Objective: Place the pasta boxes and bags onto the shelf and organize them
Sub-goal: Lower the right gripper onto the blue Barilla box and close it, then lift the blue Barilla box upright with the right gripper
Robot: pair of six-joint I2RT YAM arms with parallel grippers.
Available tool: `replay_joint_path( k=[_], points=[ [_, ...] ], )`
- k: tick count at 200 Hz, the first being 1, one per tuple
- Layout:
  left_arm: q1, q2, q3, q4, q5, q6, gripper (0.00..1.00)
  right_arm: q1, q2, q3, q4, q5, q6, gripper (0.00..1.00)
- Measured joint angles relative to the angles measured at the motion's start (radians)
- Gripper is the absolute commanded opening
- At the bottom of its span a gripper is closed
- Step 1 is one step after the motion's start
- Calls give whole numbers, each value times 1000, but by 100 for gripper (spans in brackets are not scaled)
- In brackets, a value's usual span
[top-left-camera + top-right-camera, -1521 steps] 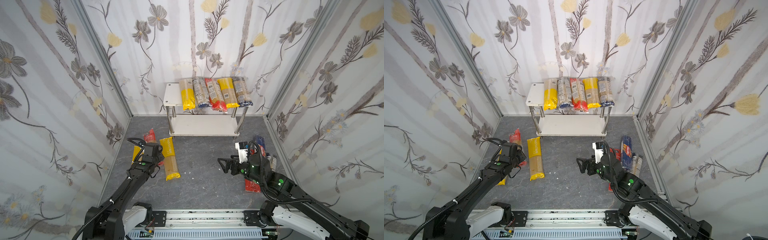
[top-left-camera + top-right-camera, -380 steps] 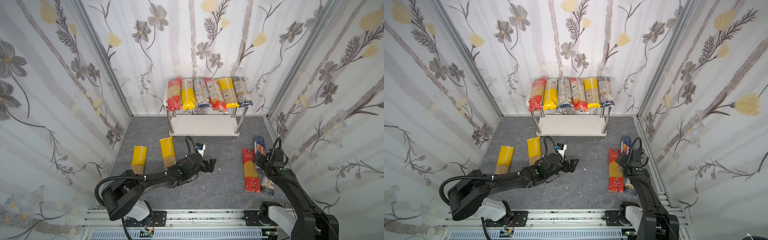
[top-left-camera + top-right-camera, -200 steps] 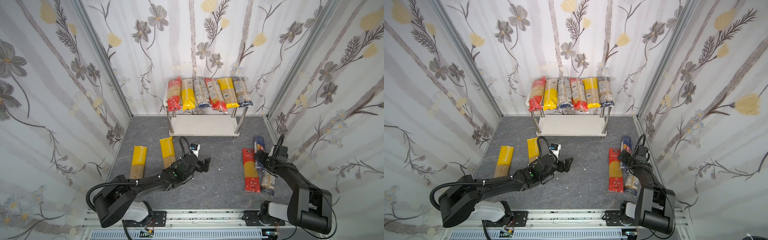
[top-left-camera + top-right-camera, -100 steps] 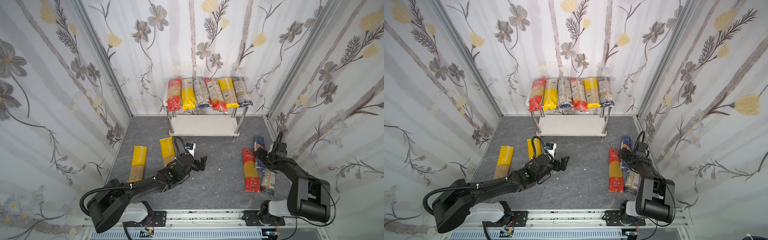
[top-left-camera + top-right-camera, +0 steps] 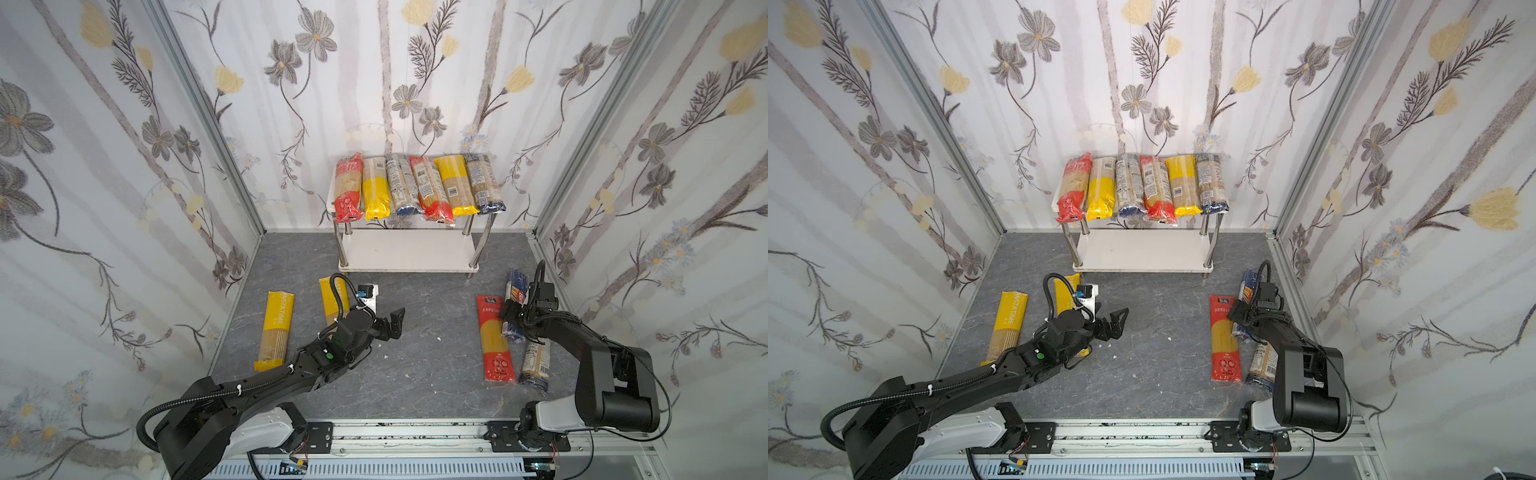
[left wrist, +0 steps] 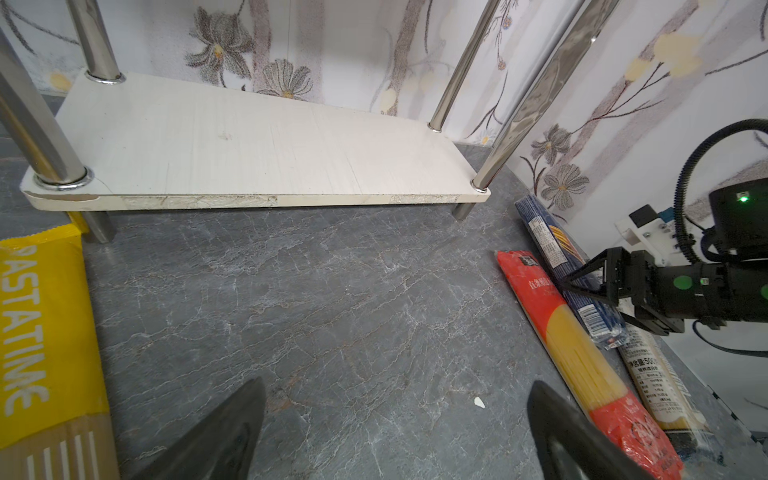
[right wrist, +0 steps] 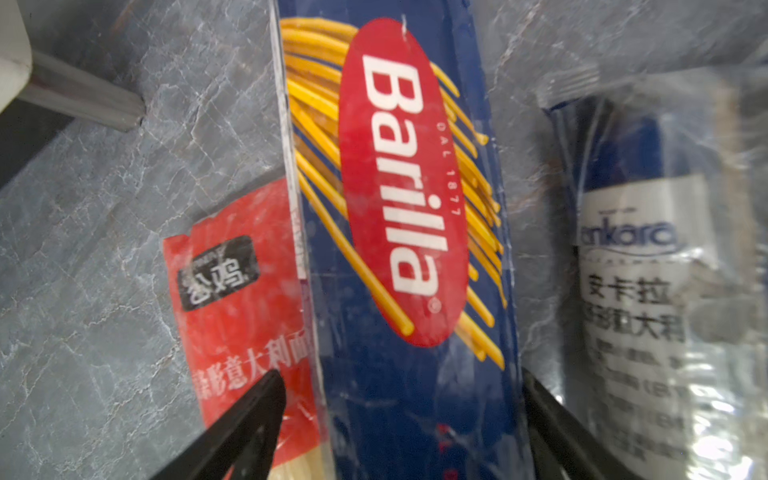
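Floral-papered walls box in a grey stone-patterned bench (image 5: pixel 436 365), with the shelf (image 5: pixel 407 253) standing against the far wall. Six packs (image 5: pixel 415 187) lie side by side across its top board, their near ends overhanging the edge.

On the left of the bench lie two yellow bags (image 5: pixel 276 324), roughly parallel. The one nearer the middle is partly hidden under the left arm. The left fingers (image 5: pixel 392 323) are spread wide and hold nothing. They hover well above the bench near its middle and point toward the shelf.

On the right, a red bag (image 5: pixel 492 332), the dark blue box (image 5: pixel 517 286) and a clear bag (image 5: pixel 536 361) with a blue end lie close together lengthwise. The box is tipped on its side edge and overlaps the red bag's far end. The right fingers (image 5: pixel 508 309) straddle the box about midway along it. In the right wrist view, one finger (image 7: pixel 249 415) sits over the red bag, a little clear of the box's edge. The other is right against the box's opposite edge. The fingers are partly open and not yet clamped on it.
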Motion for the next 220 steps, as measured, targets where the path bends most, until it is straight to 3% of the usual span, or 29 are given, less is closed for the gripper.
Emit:
replay_joint_path(
  k=[16, 56, 90, 154, 194, 220],
  points=[
    [0, -33, -13, -16, 0, -11, 100, 11, -2, -2, -9, -5, 7, 55],
    [1, -109, -31, -63, -8, -23, 100, 36, -84, -34, -41, -7, 26, 45],
    [1, -174, -52, -99, -7, -48, 100, 112, -157, -85, -45, 14, 40, 45],
    [1, -338, -126, -169, -6, -103, 100, 435, -345, -170, -95, 76, 141, 42],
    [1, -385, -145, -182, 10, -138, 100, 550, -371, -169, -100, 115, 184, 41],
    [1, -388, -150, -190, 23, -161, 100, 597, -343, -165, -88, 164, 194, 50]
  ],
)
